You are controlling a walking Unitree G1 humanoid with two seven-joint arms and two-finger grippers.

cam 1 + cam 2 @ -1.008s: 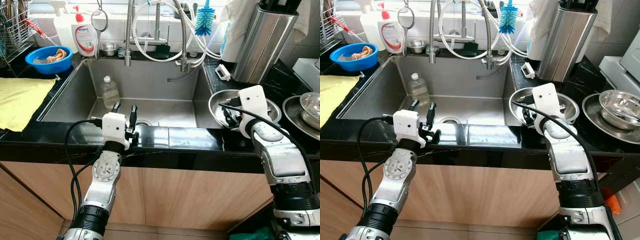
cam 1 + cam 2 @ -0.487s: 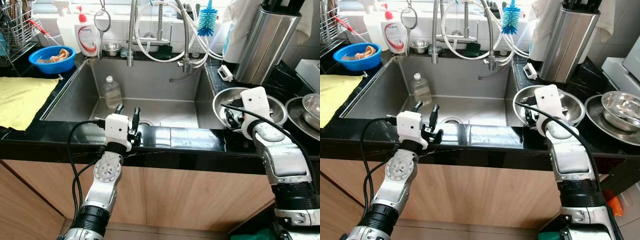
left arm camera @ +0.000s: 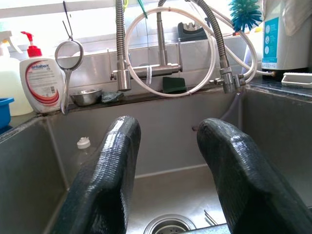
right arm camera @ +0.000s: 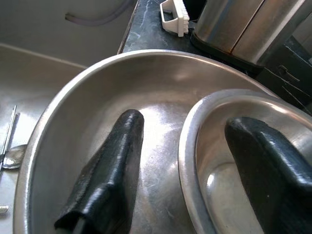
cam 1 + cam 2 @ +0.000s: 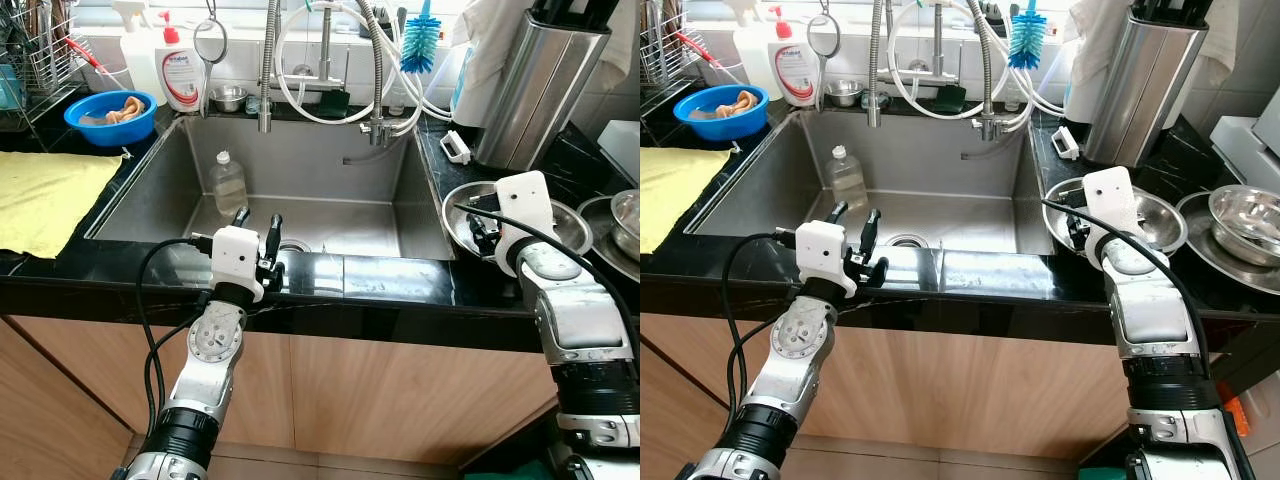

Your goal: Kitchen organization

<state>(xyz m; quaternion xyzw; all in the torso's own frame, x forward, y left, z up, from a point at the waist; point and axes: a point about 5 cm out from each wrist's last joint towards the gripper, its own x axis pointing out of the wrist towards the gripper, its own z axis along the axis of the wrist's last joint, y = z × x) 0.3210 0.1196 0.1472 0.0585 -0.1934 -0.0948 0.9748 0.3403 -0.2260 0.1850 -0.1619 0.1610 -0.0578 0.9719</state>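
Black counter (image 5: 390,280), right of frame: steel bowls nested, small bowl (image 4: 234,161) inside big bowl (image 4: 97,122). Right gripper (image 4: 187,170) spread, straddling the small bowl's rim. Probably light, stiff, slippery; best pinched at that rim. Left gripper (image 5: 256,222) spread, empty, over sink (image 5: 300,170).

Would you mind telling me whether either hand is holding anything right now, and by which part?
Nothing is held. The left hand is open over the sink's front edge; the right hand is open astride the rim of the small bowl nested in the large bowl, not clamped.
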